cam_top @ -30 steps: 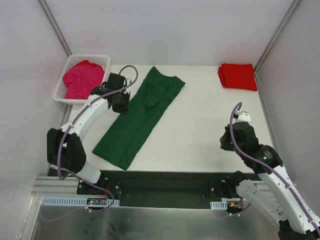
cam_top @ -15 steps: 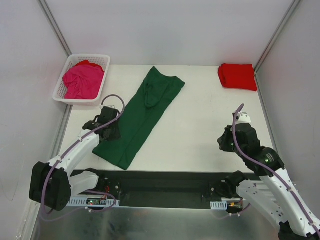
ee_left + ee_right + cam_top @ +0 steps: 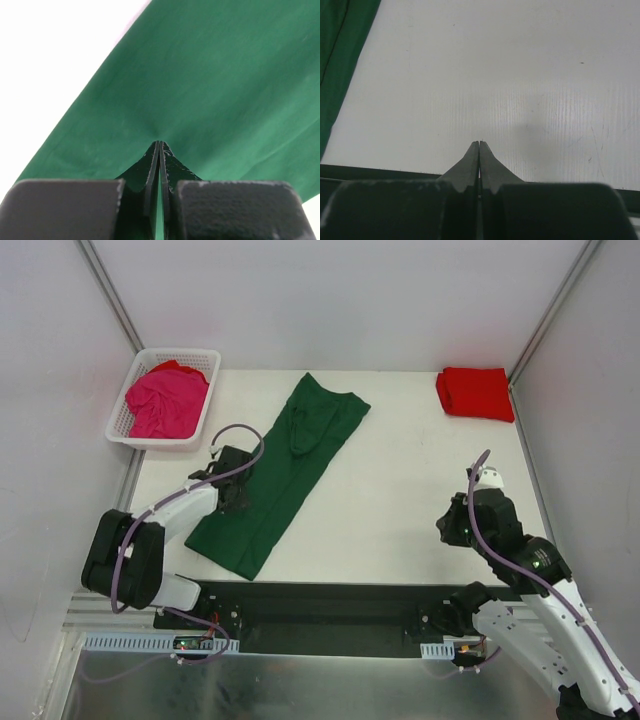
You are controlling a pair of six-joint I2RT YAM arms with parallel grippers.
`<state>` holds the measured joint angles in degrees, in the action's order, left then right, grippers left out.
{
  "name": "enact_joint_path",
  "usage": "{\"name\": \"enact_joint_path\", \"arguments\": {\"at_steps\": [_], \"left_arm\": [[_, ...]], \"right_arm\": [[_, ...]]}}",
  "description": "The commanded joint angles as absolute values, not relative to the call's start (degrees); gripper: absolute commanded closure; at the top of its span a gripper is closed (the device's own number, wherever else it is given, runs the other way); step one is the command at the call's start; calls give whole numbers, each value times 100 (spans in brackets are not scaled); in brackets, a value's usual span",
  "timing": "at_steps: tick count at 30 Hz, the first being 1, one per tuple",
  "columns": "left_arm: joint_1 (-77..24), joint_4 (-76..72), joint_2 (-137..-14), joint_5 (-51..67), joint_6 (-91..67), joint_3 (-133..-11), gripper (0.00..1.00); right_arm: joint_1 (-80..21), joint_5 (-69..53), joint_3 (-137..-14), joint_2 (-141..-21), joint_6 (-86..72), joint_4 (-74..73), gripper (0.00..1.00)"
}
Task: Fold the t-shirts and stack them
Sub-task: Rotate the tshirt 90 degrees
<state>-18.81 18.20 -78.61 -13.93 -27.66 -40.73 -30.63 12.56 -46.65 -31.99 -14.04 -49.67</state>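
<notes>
Although the white table took up most of the overhead view, the biggest thing on it was the dark green t-shirt. It lay folded lengthwise into a long band, running diagonally from the near left edge toward the far middle, with a sleeve doubled over its far end. It looked like light, limp cotton that would sag and drag rather than hold a shape. A pinch at a corner or along a hem would probably serve better than a grab at the flat middle, where the fingers could catch a single layer. At the far left corner sat the white lattice basket, and the magenta t-shirt was heaped loosely inside it, unfolded. The red t-shirt lay at the far right corner, already folded into a compact square, the likely base for the stack. The left gripper hung low over the green cloth near its left edge, fingers pressed together; whether the tips touched the cloth could not be told. The right gripper hovered over bare table at the near right, well apart from every shirt, its fingers also together and holding nothing.
</notes>
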Motion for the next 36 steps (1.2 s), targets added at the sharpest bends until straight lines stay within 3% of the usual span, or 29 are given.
{"name": "enact_joint_path", "arguments": {"at_steps": [1, 20, 36], "left_arm": [[-1951, 1450, -8305, -1450, -2690, -4631, 100], [-2065, 1389, -9457, -457, -2680, -4878, 100], [-3946, 1635, -9949, -501, -3296, -5343, 100]], "right_arm": [[-3094, 1248, -4904, -3129, -1459, -5036, 99], [-3094, 1371, -4913, -3076, -1468, -5115, 99], [-3094, 1424, -4843, -2953, -1512, -5212, 99]]}}
